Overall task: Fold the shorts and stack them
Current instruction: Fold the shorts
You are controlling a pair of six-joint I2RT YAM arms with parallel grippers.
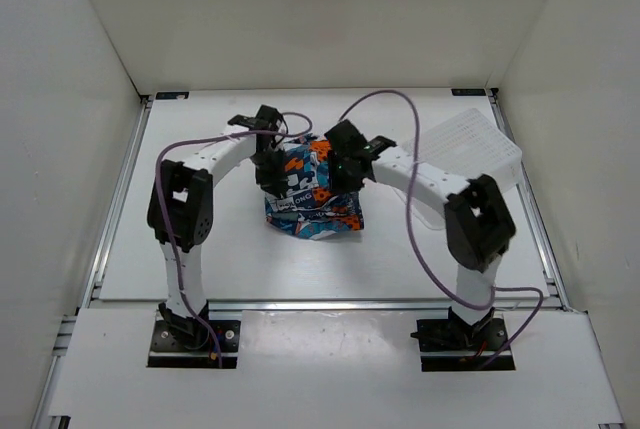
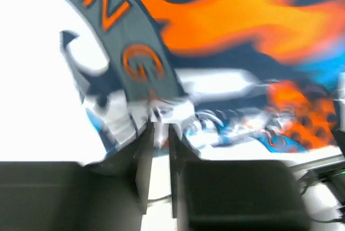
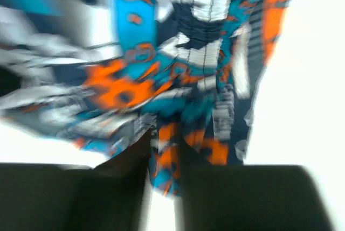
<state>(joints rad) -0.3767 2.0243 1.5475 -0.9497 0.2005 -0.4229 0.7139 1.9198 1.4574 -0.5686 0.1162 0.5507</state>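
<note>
Crumpled shorts lie bunched between both grippers. Left gripper is opening above an edge; right gripper is opening above a fold. Judged early: no neat fold yet. Flattening, folding and stacking are left.

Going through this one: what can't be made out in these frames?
Top external: tips of the left claw and right claw, hidden by their own wrists and the bunched shorts.
Left wrist: motion blur; unclear whether fabric is pinched.
Right wrist: blur smears the print.
Top external: the white basket's near edge, covered by the right arm.
</note>
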